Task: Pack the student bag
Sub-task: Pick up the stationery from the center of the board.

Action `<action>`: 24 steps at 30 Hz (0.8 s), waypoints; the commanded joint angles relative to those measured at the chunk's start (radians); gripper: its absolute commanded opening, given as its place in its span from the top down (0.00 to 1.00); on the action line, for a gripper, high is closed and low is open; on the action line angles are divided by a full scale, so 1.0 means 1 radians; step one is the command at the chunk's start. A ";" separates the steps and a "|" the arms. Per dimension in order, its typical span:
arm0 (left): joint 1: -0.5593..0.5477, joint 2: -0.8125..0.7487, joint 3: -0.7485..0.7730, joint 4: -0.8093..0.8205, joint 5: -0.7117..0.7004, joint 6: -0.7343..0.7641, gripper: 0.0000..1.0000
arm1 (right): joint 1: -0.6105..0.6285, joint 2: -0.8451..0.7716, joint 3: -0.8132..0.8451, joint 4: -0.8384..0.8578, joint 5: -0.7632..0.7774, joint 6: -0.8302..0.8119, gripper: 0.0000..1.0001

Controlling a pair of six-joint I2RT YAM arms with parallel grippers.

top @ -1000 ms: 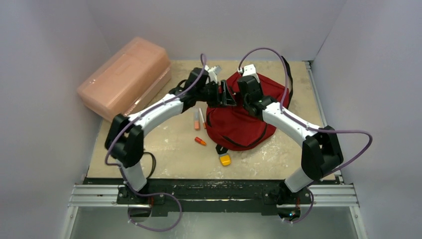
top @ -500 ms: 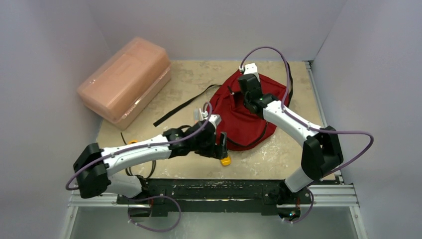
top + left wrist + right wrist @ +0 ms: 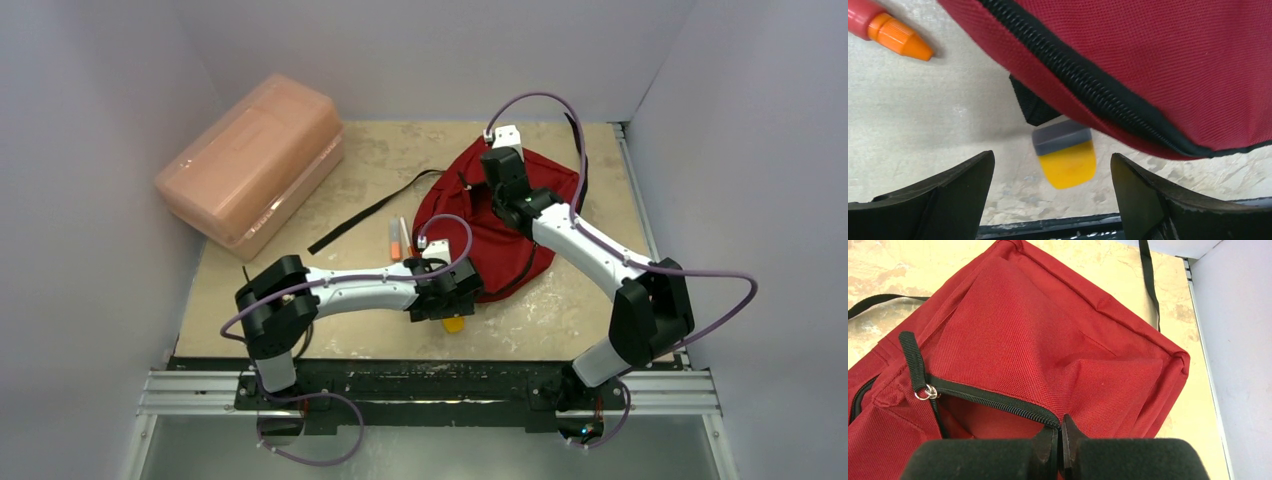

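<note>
From above, the student bag point(image 3: 500, 250) lies right of centre on the surface point(image 3: 380, 160), right hand point(image 3: 495, 190) at its top edge, left hand point(image 3: 447, 305) by a yellow block point(image 3: 453, 323). Left wrist: hand released, straddling that block, likely to pick it. Right wrist: hand clenched on the bag's zipper edge, probably holding it open. No writing readable.
</note>
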State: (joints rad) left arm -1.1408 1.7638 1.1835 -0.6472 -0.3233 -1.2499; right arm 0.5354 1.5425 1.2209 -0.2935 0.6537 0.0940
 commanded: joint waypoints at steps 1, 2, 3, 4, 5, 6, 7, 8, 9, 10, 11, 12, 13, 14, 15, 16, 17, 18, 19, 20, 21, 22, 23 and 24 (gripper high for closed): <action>-0.018 0.034 0.072 -0.035 -0.049 -0.100 0.14 | 0.001 -0.070 0.026 0.052 -0.004 0.021 1.00; -0.020 0.042 0.081 -0.039 -0.055 -0.104 0.15 | 0.001 -0.071 0.023 0.056 -0.005 0.021 1.00; -0.020 0.049 0.088 -0.045 -0.056 -0.108 0.15 | 0.001 -0.071 0.023 0.057 -0.005 0.021 1.00; -0.020 0.059 0.098 -0.055 -0.056 -0.116 0.17 | 0.001 -0.071 0.023 0.058 -0.006 0.021 1.00; -0.020 0.069 0.106 -0.061 -0.051 -0.120 0.21 | 0.000 -0.071 0.023 0.058 -0.008 0.022 1.00; -0.020 0.079 0.115 -0.069 -0.042 -0.125 0.24 | 0.000 -0.071 0.024 0.058 -0.013 0.022 1.00; -0.022 0.091 0.123 -0.081 -0.033 -0.136 0.27 | 0.001 -0.071 0.024 0.057 -0.014 0.022 1.00; -0.022 0.101 0.127 -0.087 -0.024 -0.143 0.31 | 0.000 -0.072 0.023 0.057 -0.012 0.022 1.00; -0.023 0.113 0.131 -0.090 -0.011 -0.147 0.34 | 0.000 -0.074 0.023 0.057 -0.008 0.021 1.00; -0.026 0.121 0.133 -0.092 -0.003 -0.153 0.36 | 0.001 -0.077 0.022 0.057 -0.007 0.021 1.00; -0.030 0.130 0.138 -0.092 0.001 -0.157 0.37 | 0.000 -0.079 0.020 0.059 -0.006 0.022 1.00; -0.034 0.142 0.147 -0.096 0.005 -0.161 0.38 | 0.000 -0.080 0.018 0.063 -0.009 0.020 1.00; -0.037 0.153 0.156 -0.099 0.008 -0.160 0.39 | 0.001 -0.082 0.017 0.062 -0.011 0.019 1.00; -0.037 0.164 0.167 -0.111 0.010 -0.158 0.41 | 0.000 -0.081 0.018 0.061 -0.011 0.018 1.00; -0.037 0.173 0.176 -0.129 0.010 -0.162 0.44 | 0.001 -0.081 0.018 0.060 -0.010 0.017 1.00; -0.037 0.174 0.180 -0.140 0.008 -0.162 0.49 | 0.000 -0.079 0.018 0.061 -0.009 0.018 1.00; -0.039 0.169 0.179 -0.156 -0.006 -0.164 0.55 | 0.001 -0.079 0.017 0.062 -0.009 0.017 1.00; -0.041 0.154 0.175 -0.169 -0.030 -0.164 0.60 | 0.000 -0.078 0.018 0.061 -0.009 0.015 1.00; -0.043 0.136 0.170 -0.185 -0.058 -0.158 0.63 | 0.000 -0.078 0.018 0.059 -0.009 0.015 1.00; -0.045 0.112 0.164 -0.206 -0.086 -0.147 0.66 | 0.000 -0.077 0.019 0.059 -0.009 0.017 1.00; -0.046 0.083 0.159 -0.230 -0.110 -0.135 0.68 | 0.000 -0.078 0.018 0.058 -0.011 0.017 1.00; -0.047 0.048 0.150 -0.250 -0.125 -0.115 0.73 | 0.001 -0.078 0.019 0.057 -0.012 0.019 1.00; -0.048 0.003 0.134 -0.250 -0.128 -0.085 0.79 | 0.001 -0.079 0.020 0.054 -0.016 0.020 1.00; -0.047 -0.048 0.113 -0.222 -0.115 -0.038 0.83 | 0.000 -0.080 0.019 0.053 -0.022 0.022 1.00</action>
State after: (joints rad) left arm -1.1812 1.9041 1.3243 -0.8227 -0.3702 -1.3834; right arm 0.5354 1.5223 1.2209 -0.2939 0.6357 0.0940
